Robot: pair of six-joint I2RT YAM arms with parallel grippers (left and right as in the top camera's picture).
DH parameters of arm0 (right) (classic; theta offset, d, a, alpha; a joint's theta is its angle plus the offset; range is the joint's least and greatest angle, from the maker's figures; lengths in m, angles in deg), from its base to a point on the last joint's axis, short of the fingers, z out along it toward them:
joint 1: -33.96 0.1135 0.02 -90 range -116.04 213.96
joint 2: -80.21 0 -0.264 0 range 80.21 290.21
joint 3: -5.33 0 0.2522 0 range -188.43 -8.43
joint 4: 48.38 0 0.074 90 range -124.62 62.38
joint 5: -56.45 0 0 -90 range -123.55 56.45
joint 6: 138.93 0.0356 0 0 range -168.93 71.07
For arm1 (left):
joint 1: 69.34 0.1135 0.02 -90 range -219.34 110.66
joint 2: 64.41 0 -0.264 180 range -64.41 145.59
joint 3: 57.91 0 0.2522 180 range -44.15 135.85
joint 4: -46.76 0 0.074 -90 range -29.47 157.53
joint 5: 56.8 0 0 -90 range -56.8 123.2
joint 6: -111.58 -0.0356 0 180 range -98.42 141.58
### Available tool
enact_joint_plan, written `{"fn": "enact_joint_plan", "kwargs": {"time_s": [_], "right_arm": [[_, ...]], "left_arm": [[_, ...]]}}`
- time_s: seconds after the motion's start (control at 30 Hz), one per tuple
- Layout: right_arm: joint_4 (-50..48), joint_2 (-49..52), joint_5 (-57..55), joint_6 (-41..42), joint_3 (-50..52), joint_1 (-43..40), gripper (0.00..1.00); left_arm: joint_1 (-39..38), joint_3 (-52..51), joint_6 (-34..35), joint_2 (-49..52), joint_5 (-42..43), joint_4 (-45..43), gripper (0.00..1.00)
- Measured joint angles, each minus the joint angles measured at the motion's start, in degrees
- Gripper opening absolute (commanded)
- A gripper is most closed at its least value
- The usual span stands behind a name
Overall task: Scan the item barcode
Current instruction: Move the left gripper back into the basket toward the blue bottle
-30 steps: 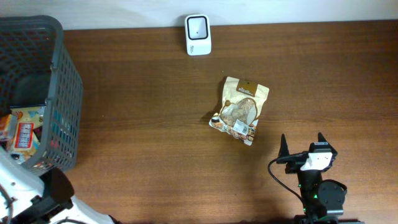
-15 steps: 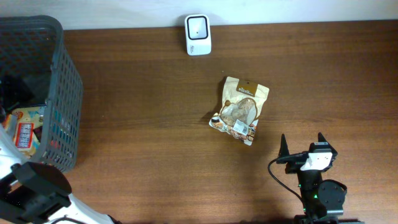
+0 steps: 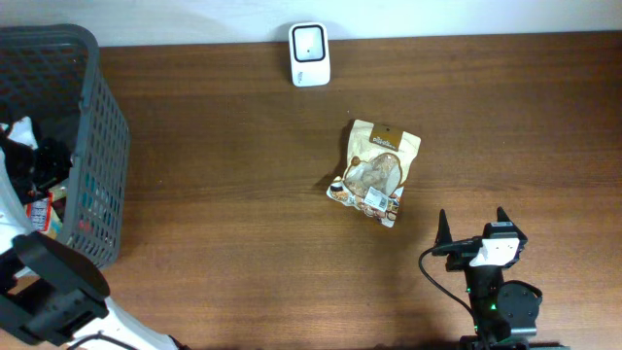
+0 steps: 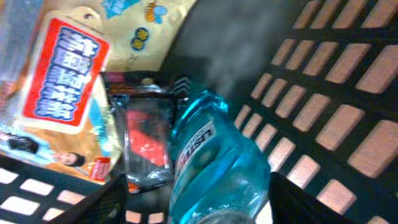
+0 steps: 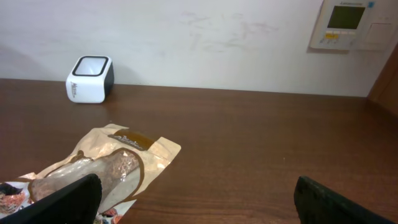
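Note:
My left gripper (image 4: pixel 196 205) is down inside the dark basket (image 3: pixel 97 117), its jaws open on either side of a clear blue mouthwash bottle (image 4: pixel 217 162). A gap shows between the left finger (image 4: pixel 99 205) and the bottle. In the overhead view the left gripper (image 3: pixel 39 160) sits over the basket's contents. A tan snack pouch (image 3: pixel 377 173) lies flat on the table. The white barcode scanner (image 3: pixel 309 53) stands at the far edge. My right gripper (image 3: pixel 471 228) rests open near the front edge, just short of the pouch (image 5: pixel 99 168), holding nothing.
The basket also holds a red-and-white snack packet (image 4: pixel 62 74) and a small clear packet with red contents (image 4: pixel 146 143), both beside the bottle. The basket's slatted wall (image 4: pixel 323 124) is close on the right. The scanner (image 5: pixel 90 78) stands against the white wall.
My left arm has reached further into the basket, moving straight down, and its jaws have narrowed a little. The right arm, pouch and scanner have not moved.

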Motion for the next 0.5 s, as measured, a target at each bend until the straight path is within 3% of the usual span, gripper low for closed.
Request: {"fn": "enact_joint_plan", "kwargs": {"time_s": [0.33,0.5], "right_arm": [[0.0,0.0,0.0,0.0,0.0,0.0,0.98],[0.0,0.0,0.0,0.0,0.0,0.0,0.98]], "left_arm": [[0.0,-0.3,-0.2,0.5,0.1,3.0,0.75],[0.3,1.9,-2.1,0.5,2.0,4.8,0.70]]}}
